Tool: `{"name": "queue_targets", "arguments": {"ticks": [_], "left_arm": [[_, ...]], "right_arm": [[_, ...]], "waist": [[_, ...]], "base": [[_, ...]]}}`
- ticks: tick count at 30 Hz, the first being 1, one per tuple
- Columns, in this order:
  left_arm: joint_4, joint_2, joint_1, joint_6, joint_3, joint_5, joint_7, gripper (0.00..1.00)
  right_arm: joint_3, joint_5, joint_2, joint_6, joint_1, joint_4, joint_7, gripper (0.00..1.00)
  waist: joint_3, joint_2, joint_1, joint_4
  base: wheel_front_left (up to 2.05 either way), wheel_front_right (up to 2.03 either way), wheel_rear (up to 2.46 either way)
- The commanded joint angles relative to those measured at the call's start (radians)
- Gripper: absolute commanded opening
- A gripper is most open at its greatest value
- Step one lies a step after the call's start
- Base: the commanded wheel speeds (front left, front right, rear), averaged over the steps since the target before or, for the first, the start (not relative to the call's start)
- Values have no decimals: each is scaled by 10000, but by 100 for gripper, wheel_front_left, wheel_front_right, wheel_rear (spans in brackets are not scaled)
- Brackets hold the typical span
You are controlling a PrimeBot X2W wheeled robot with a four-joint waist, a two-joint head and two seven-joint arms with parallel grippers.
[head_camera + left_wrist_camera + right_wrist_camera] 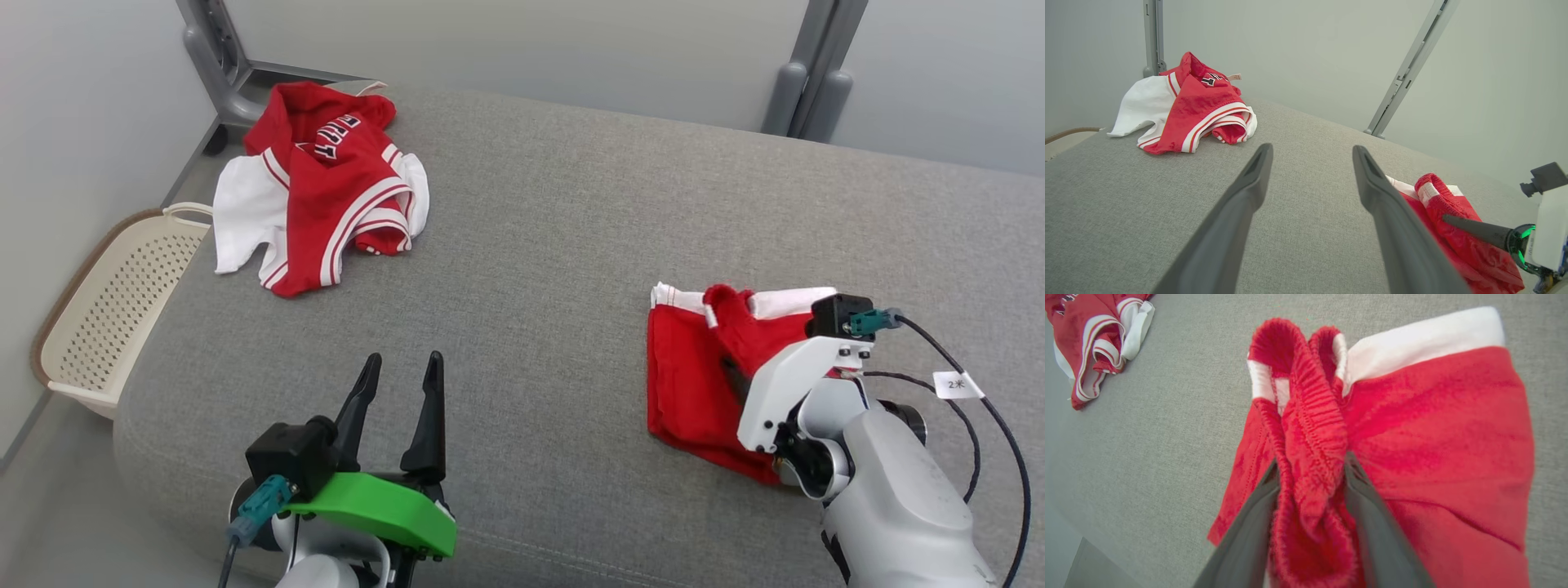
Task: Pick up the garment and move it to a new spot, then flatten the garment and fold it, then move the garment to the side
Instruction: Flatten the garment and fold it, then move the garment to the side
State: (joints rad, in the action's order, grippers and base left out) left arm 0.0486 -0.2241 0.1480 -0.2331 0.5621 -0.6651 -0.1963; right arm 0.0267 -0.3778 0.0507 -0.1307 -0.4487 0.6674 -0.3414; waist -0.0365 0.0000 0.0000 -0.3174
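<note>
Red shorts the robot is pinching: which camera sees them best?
The right wrist view. It looks close up at the red shorts, with their stretchy waistband bunched in the right gripper. The head view has the right arm covering part; the left wrist view catches them small, at its lower right.

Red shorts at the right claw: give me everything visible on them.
The red shorts are soft fabric with white trim along the far edge. They are folded into a rough square and lie on the grey cushion at the robot's right. A ribbed elastic ridge stands bunched up, pinched between the fingers of the right claw.
</note>
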Motion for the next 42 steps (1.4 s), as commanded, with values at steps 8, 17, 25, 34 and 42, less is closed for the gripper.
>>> {"name": "queue_targets", "arguments": {"ticks": [8, 17, 25, 34, 42], "left_arm": [[81, -26, -245, -42, -4, -70, -55, 100], [-164, -178, -391, -177, -49, -56, -39, 100], [-506, -229, -257, -269, 59, 90, -1, 100], [-604, -233, 30, -252, 159, 181, 85, 100], [-554, -279, 125, -219, 200, 147, 148, 100]], "right_arm": [[1152, -481, 26, 0, -627, 628, 694, 100], [1345, -483, 73, 0, -910, -330, 995, 100], [-188, -89, 916, 0, -265, -748, 711, 100], [-1345, -235, 911, 0, 191, -202, 599, 100], [-1808, -892, 668, 0, -133, 724, 516, 100]], "waist": [[321, 0, 0, 143], [421, 0, 0, 871], [37, 0, 0, 958], [-450, 0, 0, 634], [-620, 0, 0, 218]], "base": [[0, 0, 0], [0, 0, 0], [0, 0, 0], [0, 0, 0], [0, 0, 0]]}}
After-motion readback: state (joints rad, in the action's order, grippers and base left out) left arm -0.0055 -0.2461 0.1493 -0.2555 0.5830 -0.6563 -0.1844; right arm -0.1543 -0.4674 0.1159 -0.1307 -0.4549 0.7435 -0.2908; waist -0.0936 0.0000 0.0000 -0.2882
